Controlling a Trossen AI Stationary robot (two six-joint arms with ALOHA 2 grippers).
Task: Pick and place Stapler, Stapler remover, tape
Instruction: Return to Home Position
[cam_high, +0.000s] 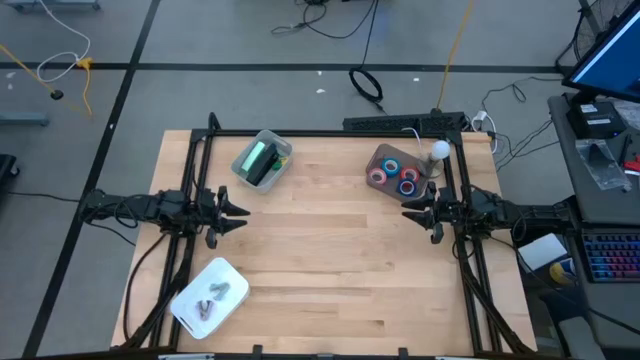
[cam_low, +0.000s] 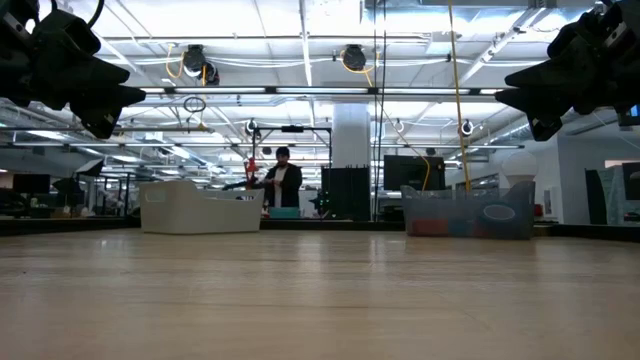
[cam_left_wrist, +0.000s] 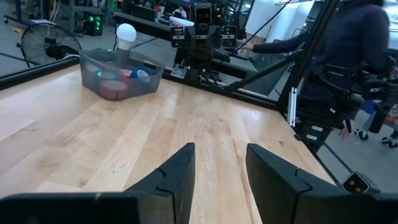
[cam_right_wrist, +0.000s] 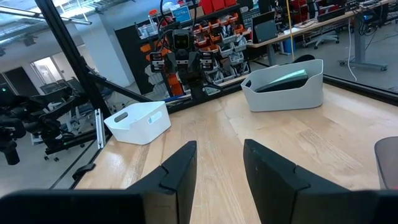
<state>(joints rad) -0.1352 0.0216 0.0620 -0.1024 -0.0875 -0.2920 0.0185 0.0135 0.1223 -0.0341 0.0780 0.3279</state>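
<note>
- The wooden table (cam_high: 340, 265) carries three bins, and my two arms reach in over it from either side.
- My left gripper (cam_high: 238, 212) hangs a little inside the left edge, about halfway along it. Its fingers are spread with nothing between them.
- My right gripper (cam_high: 408, 214) hangs opposite, a little inside the right edge. Its fingers are spread and empty too.
- The white bin (cam_high: 230, 272) sits at the near left corner, with two small grey stapler removers (cam_high: 210, 298) in it.
- The grey bin (cam_high: 240, 166) sits by the far edge, left of centre, with a green stapler (cam_high: 258, 157) inside.
- The clear bin (cam_high: 372, 163) sits near the far right corner, close to my right gripper. The tape (cam_high: 407, 186), two red rolls and two blue, lies in it.
</note>
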